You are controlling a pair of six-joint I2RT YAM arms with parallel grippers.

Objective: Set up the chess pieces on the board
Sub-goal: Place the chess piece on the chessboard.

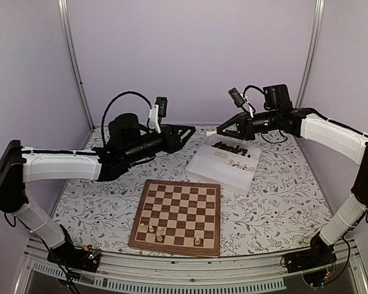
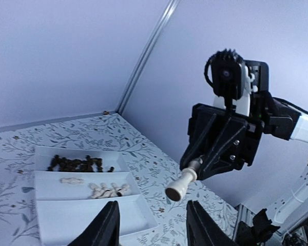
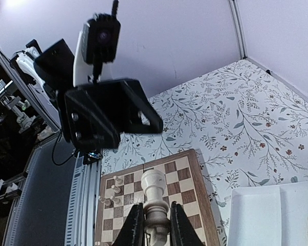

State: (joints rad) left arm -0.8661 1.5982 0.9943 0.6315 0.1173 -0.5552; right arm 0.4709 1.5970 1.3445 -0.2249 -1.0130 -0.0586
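Chess piece (image 2: pixel 184 182), pale: clamped by its narrow end in the right hand (image 3: pixel 155 218) and held level in the air beside the tray (image 1: pixel 203 166). Its broad base points at the left hand (image 2: pixel 153 220), whose fingers stand apart. The board (image 1: pixel 178 214) lies below, toward the arm bases.

- The cream piece (image 3: pixel 154 187) is cut off at the six o'clock edge of the right wrist view, and its narrow end is hidden between the fingers of the right gripper (image 3: pixel 155 209).
- The board (image 3: pixel 190 205) runs out of that view at six o'clock. The white tray (image 3: pixel 262 215) is cut off at five o'clock.
- The left gripper (image 2: pixel 153 210) shows only its fingertips, at six o'clock in its own view.
- The dark pieces (image 2: pixel 77 164), at eight o'clock there, are a heap too small to tell apart.
- From above, the pale pieces (image 1: pixel 161 232) on the board are too small to name.
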